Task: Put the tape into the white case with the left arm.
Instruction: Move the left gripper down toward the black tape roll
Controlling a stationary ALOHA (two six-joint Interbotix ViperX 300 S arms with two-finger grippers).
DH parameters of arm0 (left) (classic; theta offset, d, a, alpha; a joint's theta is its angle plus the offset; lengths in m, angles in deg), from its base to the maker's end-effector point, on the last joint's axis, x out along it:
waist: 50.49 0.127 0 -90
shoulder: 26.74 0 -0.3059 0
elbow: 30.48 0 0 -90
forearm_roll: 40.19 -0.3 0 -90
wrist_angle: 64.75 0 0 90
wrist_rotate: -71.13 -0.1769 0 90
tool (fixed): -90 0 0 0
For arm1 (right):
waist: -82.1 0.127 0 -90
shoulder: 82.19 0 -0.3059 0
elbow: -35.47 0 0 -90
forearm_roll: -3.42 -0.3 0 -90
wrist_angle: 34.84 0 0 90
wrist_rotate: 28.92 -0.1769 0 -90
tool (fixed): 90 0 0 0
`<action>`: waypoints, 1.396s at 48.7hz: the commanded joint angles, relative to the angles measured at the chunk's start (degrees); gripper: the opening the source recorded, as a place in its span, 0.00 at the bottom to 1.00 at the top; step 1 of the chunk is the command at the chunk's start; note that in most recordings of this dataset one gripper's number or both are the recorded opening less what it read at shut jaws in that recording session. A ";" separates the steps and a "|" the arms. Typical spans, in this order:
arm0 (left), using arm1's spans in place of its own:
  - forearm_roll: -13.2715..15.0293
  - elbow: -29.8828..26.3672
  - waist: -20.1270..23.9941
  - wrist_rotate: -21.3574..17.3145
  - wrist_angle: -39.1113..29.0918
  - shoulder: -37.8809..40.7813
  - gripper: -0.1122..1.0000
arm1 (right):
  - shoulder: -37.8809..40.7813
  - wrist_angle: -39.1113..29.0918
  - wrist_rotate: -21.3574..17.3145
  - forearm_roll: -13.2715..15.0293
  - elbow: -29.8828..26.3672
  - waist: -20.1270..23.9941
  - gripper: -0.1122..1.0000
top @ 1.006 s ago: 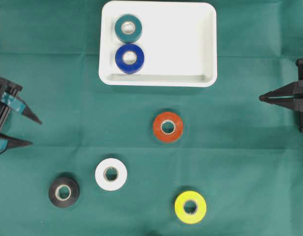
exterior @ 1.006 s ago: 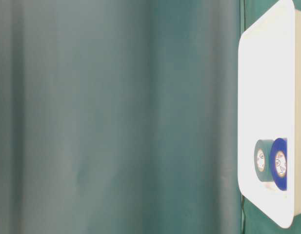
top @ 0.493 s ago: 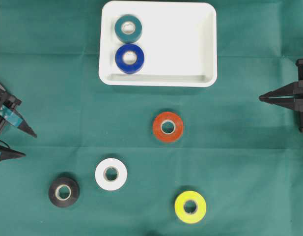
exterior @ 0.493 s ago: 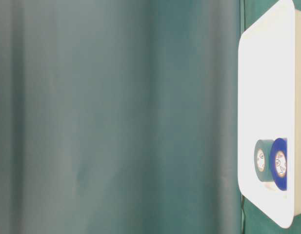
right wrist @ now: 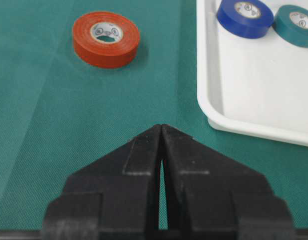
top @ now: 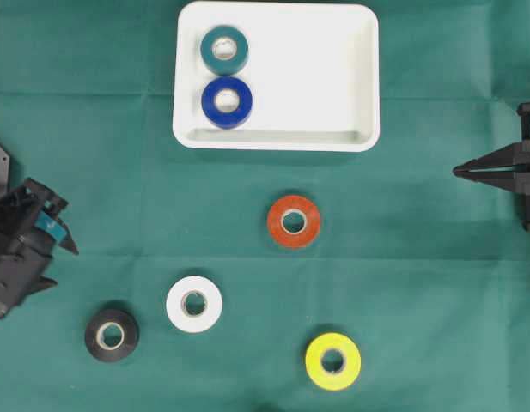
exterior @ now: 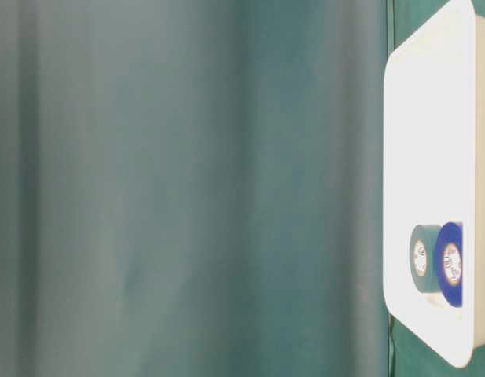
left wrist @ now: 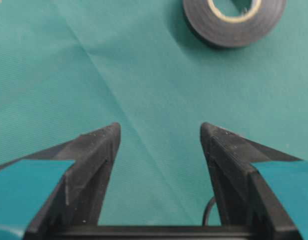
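The white case (top: 316, 77) lies at the top middle with a teal tape (top: 224, 50) and a blue tape (top: 227, 101) inside. Loose on the green cloth are an orange tape (top: 293, 221), a white tape (top: 194, 304), a black tape (top: 112, 335) and a yellow tape (top: 332, 361). My left gripper (top: 65, 267) hangs at the left edge, open and empty, up and left of the black tape. In the left wrist view the black tape (left wrist: 233, 20) lies ahead of the open left gripper (left wrist: 159, 129). My right gripper (top: 458, 172) is shut at the right edge.
In the right wrist view the shut right gripper (right wrist: 161, 127) points between the orange tape (right wrist: 106, 37) and the case's corner (right wrist: 263, 85). The table-level view shows the case (exterior: 431, 141) with both rolls in it, beside a green curtain.
The left arm has turned and tipped its gripper down, pointing toward the black tape. Its jaws stay equally wide. The right arm and all tapes have not moved.
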 commanded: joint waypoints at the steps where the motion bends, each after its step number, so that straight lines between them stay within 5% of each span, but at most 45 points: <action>1: 0.00 -2.20 -0.53 0.09 -0.70 1.14 0.68 | 0.35 0.62 -0.09 0.09 -0.53 0.00 0.02; 37: 0.00 -5.19 -2.72 0.35 -3.96 5.80 0.68 | 0.35 0.62 -0.09 0.00 -0.53 0.00 0.02; 44: 0.09 -6.86 -3.25 2.81 -6.50 5.19 0.67 | 0.35 0.62 -0.09 0.09 -0.53 0.00 0.02; 50: -0.09 -10.81 -3.96 6.33 -2.55 5.36 0.67 | 0.35 0.88 0.00 0.09 -0.18 0.00 0.02; 68: -0.18 -14.85 -4.48 6.15 3.60 16.17 0.66 | 0.26 1.85 0.00 0.62 0.35 0.00 0.02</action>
